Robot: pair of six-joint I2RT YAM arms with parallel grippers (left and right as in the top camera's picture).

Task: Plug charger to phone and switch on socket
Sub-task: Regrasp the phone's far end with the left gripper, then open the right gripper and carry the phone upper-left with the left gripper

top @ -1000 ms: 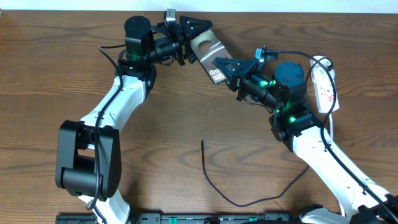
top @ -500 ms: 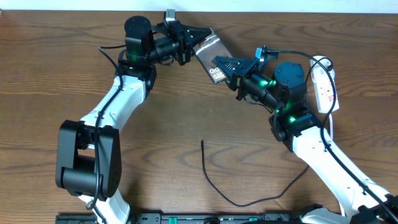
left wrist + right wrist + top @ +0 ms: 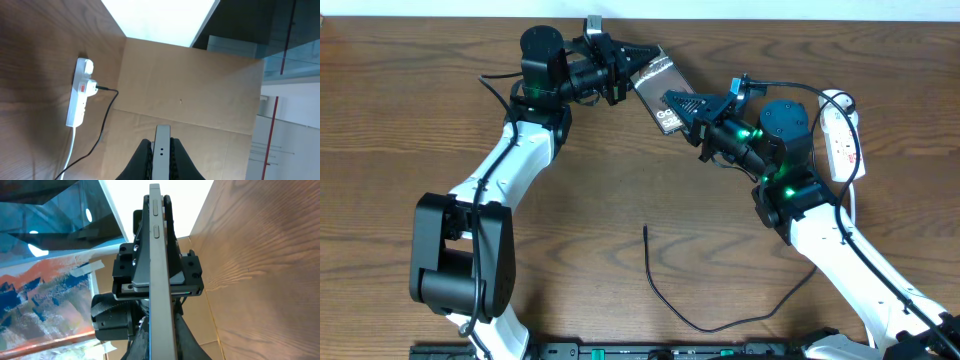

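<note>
Gripped at opposite ends by left tool (image 3: 642, 57) and right tool (image 3: 672, 100), both clamped on it: phone (image 3: 658, 78), tilted, apparently clear of surface (image 3: 440, 130). Lying slack on surface, tip free: charger (image 3: 647, 245). Beside right arm, at far edge: socket (image 3: 839, 135).

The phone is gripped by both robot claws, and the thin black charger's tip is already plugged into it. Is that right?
Not quite. The left gripper and the right gripper do both hold the phone, but the charger is not plugged in. The overhead view shows its plug tip lying loose on the table, well apart from the phone.
</note>
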